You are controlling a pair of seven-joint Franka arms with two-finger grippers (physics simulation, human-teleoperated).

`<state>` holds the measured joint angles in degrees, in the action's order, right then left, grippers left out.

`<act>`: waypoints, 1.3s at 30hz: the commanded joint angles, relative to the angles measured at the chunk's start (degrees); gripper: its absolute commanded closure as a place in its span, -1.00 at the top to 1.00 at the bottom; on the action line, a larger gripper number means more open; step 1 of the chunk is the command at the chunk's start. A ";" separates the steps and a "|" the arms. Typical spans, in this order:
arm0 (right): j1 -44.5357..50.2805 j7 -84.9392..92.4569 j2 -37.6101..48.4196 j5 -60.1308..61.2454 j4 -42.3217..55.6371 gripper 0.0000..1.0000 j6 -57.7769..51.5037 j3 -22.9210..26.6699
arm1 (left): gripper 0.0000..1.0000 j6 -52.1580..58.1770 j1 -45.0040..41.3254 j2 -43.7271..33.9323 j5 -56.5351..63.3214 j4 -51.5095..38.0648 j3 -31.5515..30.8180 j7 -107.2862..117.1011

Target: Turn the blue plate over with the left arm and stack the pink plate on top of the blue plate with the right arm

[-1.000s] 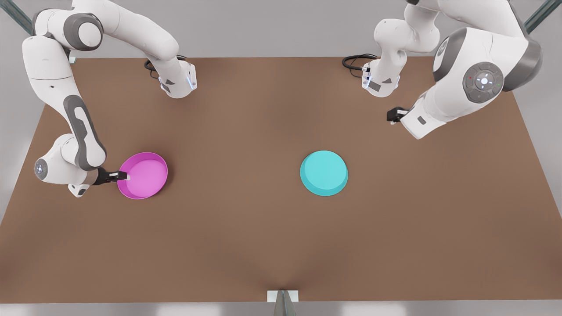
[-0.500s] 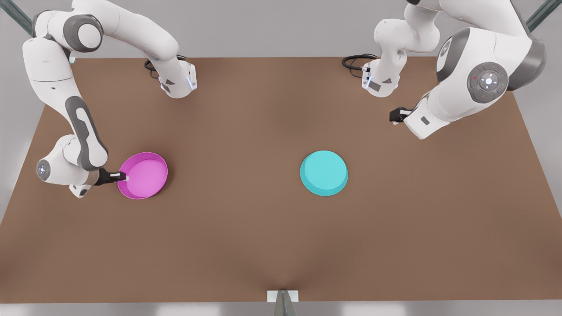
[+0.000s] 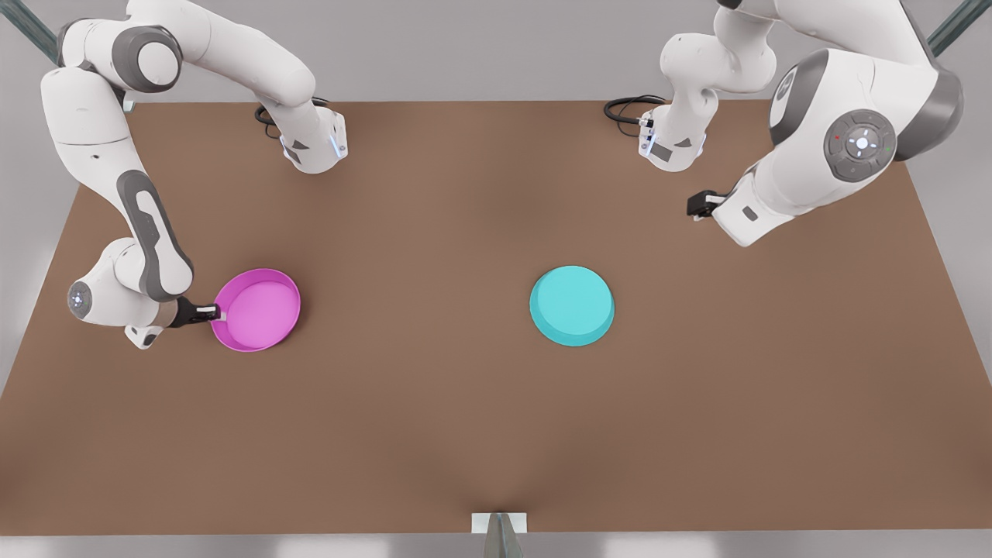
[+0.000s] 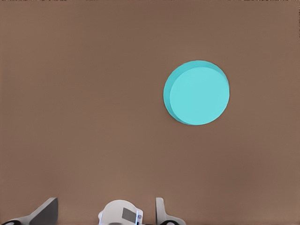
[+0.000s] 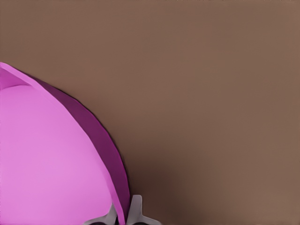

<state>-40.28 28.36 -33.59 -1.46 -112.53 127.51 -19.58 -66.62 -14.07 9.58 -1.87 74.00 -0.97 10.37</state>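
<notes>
Clamped on the rim of the pink plate (image 3: 256, 310), the right end effector (image 3: 211, 312) sits at the plate's edge nearest the front view's left, its black fingers reaching in from the white right arm (image 3: 139, 256) that bends down along that side of the brown surface (image 3: 434, 418). From the right wrist view, the two pale fingertips (image 5: 136, 206) pinch the plate's dark magenta wall (image 5: 105, 145) between them, one inside the dish and one outside, with the lighter pink inside (image 5: 51, 164) spreading away from the grip. The pink plate lies open side up on the front view's left half of the surface.

Well apart from it, on the front view's right half, the blue plate (image 3: 572, 305) rests with its flat plain base facing up and its rim down against the surface; nothing touches it. In the left wrist view the blue plate (image 4: 197, 93) appears as a plain turquoise disc with a thin band of its side wall showing.

Over toward the far right corner of the front view, the left arm (image 3: 821, 155) waits, raised above the surface and away from both plates. Its left end effector (image 3: 699, 204) shows as a small black block at the wrist end; whether its fingers are parted or closed cannot be told.
</notes>
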 commanded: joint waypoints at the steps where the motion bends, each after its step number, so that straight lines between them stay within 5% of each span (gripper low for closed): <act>1: 0.02 -0.41 -0.07 -0.65 -0.06 -0.57 0.11 -0.02 | 1.00 0.00 0.01 0.00 -0.06 0.00 0.00 0.00; 10: -0.07 -0.59 0.63 -0.56 -0.41 -0.57 -0.68 -0.20 | 1.00 0.08 0.10 0.00 -0.15 0.00 0.00 0.62; 28: -13.60 -4.81 5.73 0.22 -6.83 -0.57 -4.55 -13.99 | 1.00 0.17 0.10 0.35 0.03 -0.35 0.00 0.62; 39: -2.35 -12.19 10.82 13.41 -8.32 -0.57 -4.20 -15.84 | 1.00 0.08 0.10 0.35 0.03 -0.35 0.00 0.71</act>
<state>-41.82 15.56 -22.60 12.77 -120.84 123.21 -35.43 -66.53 -13.98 9.94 -1.85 73.65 -0.97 11.07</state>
